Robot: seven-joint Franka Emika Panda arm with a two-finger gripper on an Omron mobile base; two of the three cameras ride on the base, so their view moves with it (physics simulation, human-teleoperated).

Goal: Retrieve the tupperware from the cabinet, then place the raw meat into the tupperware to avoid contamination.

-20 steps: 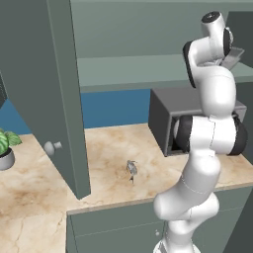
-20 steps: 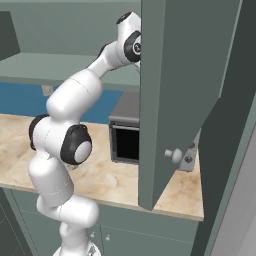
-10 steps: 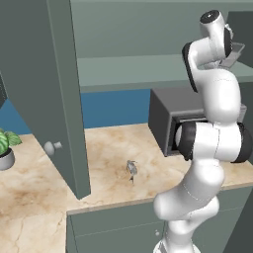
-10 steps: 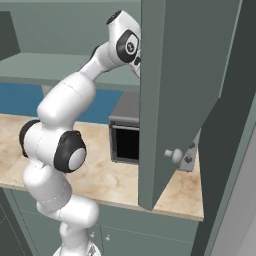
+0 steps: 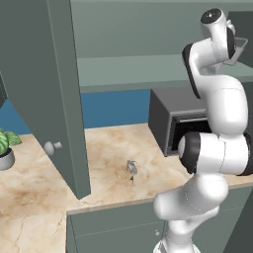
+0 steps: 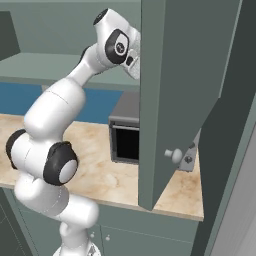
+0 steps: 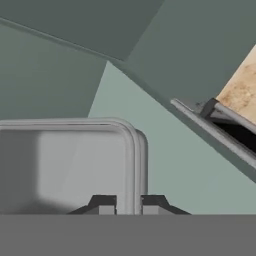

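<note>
Gripper (image 7: pixel 128 202) clamped on the tupperware (image 7: pixel 70 165) rim inside the cabinet (image 5: pixel 148 69); raw meat (image 5: pixel 131 168) awaits on the counter (image 5: pixel 106 163).

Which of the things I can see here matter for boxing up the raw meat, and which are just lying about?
For the job:
- tupperware, its wall between the end effector fingertips
- cabinet, doors open
- raw meat, on the counter

Just lying about:
- microwave
- potted plant
</note>
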